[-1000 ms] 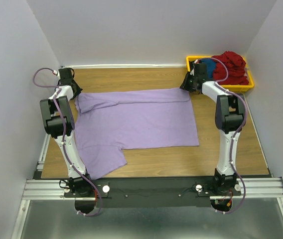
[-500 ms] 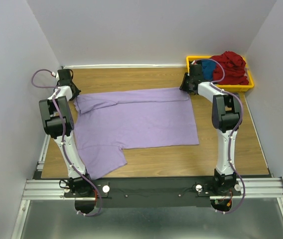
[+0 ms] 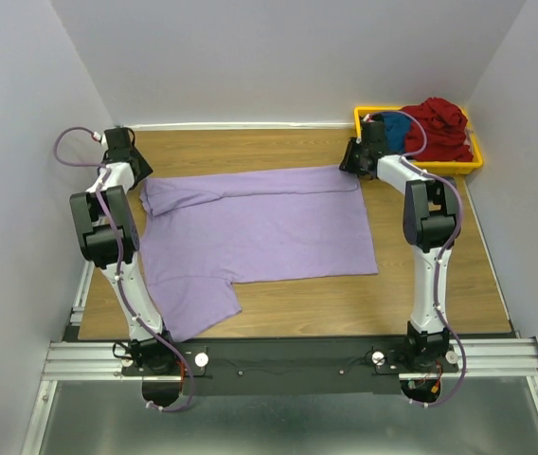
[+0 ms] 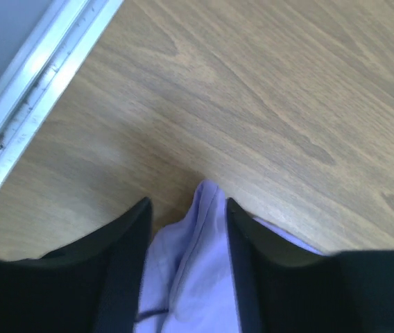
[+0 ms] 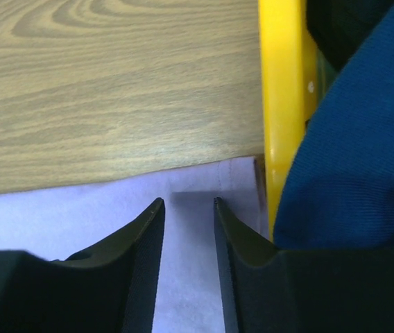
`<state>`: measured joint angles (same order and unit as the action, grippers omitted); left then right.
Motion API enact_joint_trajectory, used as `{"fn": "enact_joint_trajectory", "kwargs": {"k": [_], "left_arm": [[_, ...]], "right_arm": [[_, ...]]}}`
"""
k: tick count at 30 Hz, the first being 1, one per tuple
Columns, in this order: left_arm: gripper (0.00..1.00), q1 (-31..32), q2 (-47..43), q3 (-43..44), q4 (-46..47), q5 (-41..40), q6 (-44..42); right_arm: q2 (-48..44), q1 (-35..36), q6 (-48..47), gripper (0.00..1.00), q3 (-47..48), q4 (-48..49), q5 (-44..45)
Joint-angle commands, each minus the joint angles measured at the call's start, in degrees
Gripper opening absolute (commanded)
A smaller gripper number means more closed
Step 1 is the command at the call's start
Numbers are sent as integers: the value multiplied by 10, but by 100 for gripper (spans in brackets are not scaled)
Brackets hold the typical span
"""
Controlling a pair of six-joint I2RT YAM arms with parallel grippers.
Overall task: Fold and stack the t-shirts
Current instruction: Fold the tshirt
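1. Spread flat on the desk [image 3: 278, 147], long axis running left to right: the lavender t-shirt [image 3: 260, 223], with one sleeve trailing toward the near edge on the left side.
2. Posted at the shirt's far left corner: the left gripper [image 4: 188, 205], jaws apart, a raised ridge of lavender cloth lying between them, apparently loose rather than pinched.
3. Posted at the far right corner: the right gripper [image 5: 188, 202], jaws parted by a narrow gap, flat lavender cloth showing between and beneath them, nothing held.
4. Key relation, as a judgement: far long edge stretched between the two grippers, one end to each arm, rest of the shirt lying toward the bases. Any fold from here probably means closing on both corners and drawing them toward the near edge together.
5. Just beside the right gripper: the yellow bin [image 5: 280, 104], its wall close to the shirt's corner, a blue t-shirt [image 5: 349, 139] bulging over the rim and a dark red t-shirt [image 3: 444, 123] heaped farther back.
6. Beside the left gripper: bare wood, then the metal rail [image 4: 30, 104] at the desk's edge.
7. Likely obstacles: bin wall crowding the right gripper's outer side; little room on the left before the rail.
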<state>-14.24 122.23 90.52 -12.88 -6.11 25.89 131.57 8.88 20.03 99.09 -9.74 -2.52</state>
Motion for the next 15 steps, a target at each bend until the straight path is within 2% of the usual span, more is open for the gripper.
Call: {"fn": "enact_joint_trajectory", "kwargs": {"k": [1, 3, 8, 9, 11, 15], "left_arm": [[64, 1, -76, -26, 12, -23, 2], [69, 2, -100, -45, 13, -27, 14], [75, 11, -197, -149, 27, -25, 50], [81, 14, -211, -165, 28, -24, 57], [86, 28, -246, -220, 24, -24, 56], [89, 47, -295, -293, 15, -26, 70]], "right_arm": [[-36, -2, -10, 43, 5, -22, -41], [-54, 3, -10, 44, -2, -23, -54], [-107, 12, -10, 44, -44, -23, -75], [-123, 13, -10, 44, -65, -23, -80], [-143, 16, -8, 47, -96, -23, -94], [-166, 20, -5, 53, -140, -22, -117]]}}
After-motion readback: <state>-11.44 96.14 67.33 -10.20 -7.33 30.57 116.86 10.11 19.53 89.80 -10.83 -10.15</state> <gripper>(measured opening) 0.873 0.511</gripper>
